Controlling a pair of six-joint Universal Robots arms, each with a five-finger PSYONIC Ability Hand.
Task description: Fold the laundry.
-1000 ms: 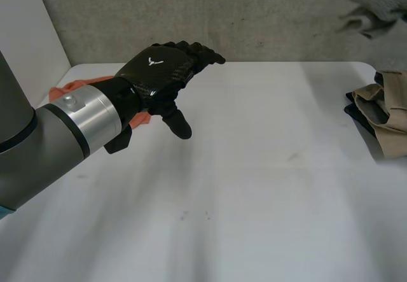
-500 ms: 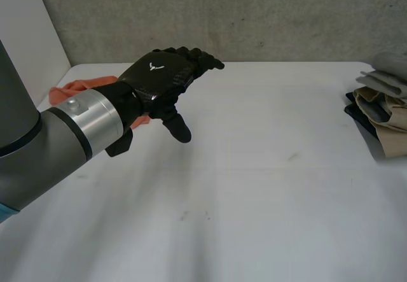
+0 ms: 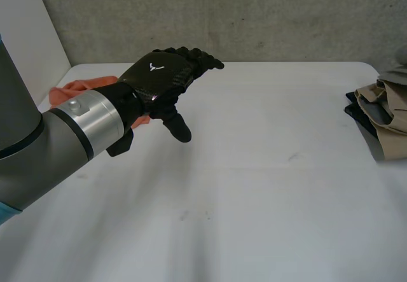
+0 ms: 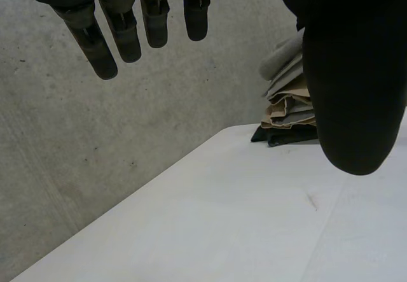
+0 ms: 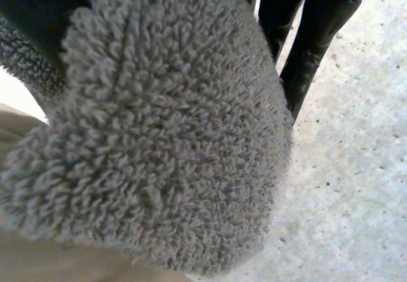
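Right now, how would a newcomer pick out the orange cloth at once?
Go to the far left corner of the white table. The orange cloth lies crumpled there, partly behind the left arm. It is the only bright item; the other laundry is a tan and dark stack at the right edge.

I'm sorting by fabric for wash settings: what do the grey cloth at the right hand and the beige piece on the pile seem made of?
Grey cloth: terry towelling, probably cotton. It has a dense looped pile and a matte look.
Beige piece: a smooth, flat woven fabric, maybe cotton twill. Its folded edges are crisp and it has no pile.
The fibre is uncertain for both.
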